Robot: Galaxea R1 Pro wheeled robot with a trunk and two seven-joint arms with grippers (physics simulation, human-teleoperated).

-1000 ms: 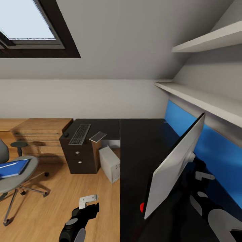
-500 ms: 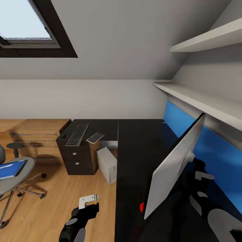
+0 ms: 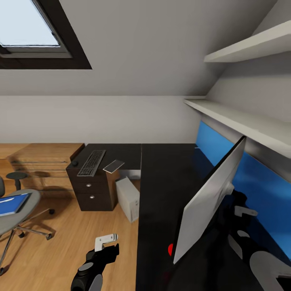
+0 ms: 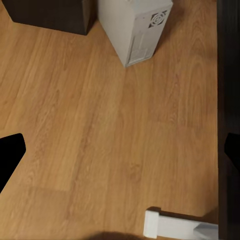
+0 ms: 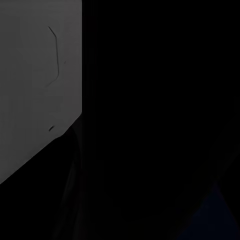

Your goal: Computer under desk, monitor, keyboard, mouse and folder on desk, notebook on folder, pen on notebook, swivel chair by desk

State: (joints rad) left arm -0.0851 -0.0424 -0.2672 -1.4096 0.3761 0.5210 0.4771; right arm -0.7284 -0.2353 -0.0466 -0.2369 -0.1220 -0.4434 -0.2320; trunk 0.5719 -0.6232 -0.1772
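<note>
The monitor [image 3: 208, 202] stands tilted on the black desk [image 3: 169, 182], pale grey back towards me, with a red dot at its lower corner. My right gripper [image 3: 243, 222] sits close behind it by the dark stand; its jaws are hidden. Open over the wood floor, my left gripper [image 3: 106, 241] [image 4: 120, 152] holds nothing. The keyboard [image 3: 91, 163], the mouse [image 3: 74, 163] and the notebook [image 3: 113, 165] lie on the black top above the drawer cabinet. Beneath the desk stands the computer [image 3: 128, 198] [image 4: 132, 27]. The folder [image 3: 12, 203] rests on the swivel chair [image 3: 22, 212].
A dark two-drawer cabinet [image 3: 92, 192] stands beside the computer, with low light-wood cabinets [image 3: 44, 161] further left. A blue back panel [image 3: 258, 182] and white shelves [image 3: 242, 119] line the desk's right side. A skylight [image 3: 32, 34] sits in the sloping wall.
The whole picture has drifted a little to the left, so the camera has moved. Both arms and the monitor keep their places relative to me.
</note>
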